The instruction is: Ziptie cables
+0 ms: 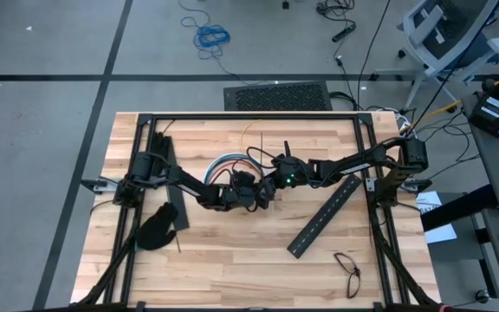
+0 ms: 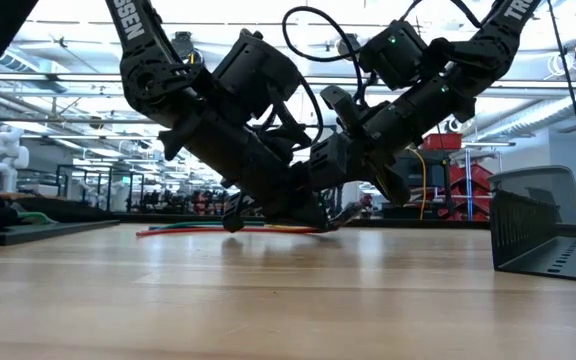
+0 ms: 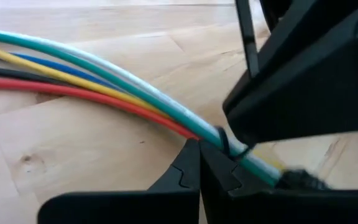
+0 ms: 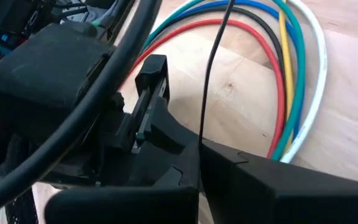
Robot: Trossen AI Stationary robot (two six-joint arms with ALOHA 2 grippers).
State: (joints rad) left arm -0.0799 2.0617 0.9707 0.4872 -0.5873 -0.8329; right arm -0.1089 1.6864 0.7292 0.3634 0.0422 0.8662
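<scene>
The cables (image 1: 230, 161), a bundle of red, yellow, blue, black, teal and white wires, lie on the wooden table in a loop at its middle (image 4: 278, 68). A thin dark ziptie (image 4: 213, 62) is looped around the bundle (image 3: 224, 142), and its long strip runs up from there. Both arms meet over this spot. My left gripper (image 3: 199, 152) is shut, its tips right beside the loop (image 1: 261, 193). My right gripper (image 4: 199, 155) is shut on the ziptie's strip (image 1: 270, 182). My left gripper's shut fingertips (image 3: 191, 155) lie against the bundle's red cable (image 3: 178, 127), right beside the ziptie's loop. I cannot tell whether anything is pinched between them. My right gripper pinches the ziptie's strip (image 4: 201, 134) between its two fingertips, slanting down from the table's right. The strip's free part runs on past the fingers.
A long black slotted bar (image 1: 323, 217) lies at the right, and another (image 1: 170, 178) lies under the left arm. A black glove (image 1: 156, 227) is at the near left, and a dark wire loop (image 1: 346, 264) at the near right. A black tray (image 2: 548, 230) shows at the right in the low view.
</scene>
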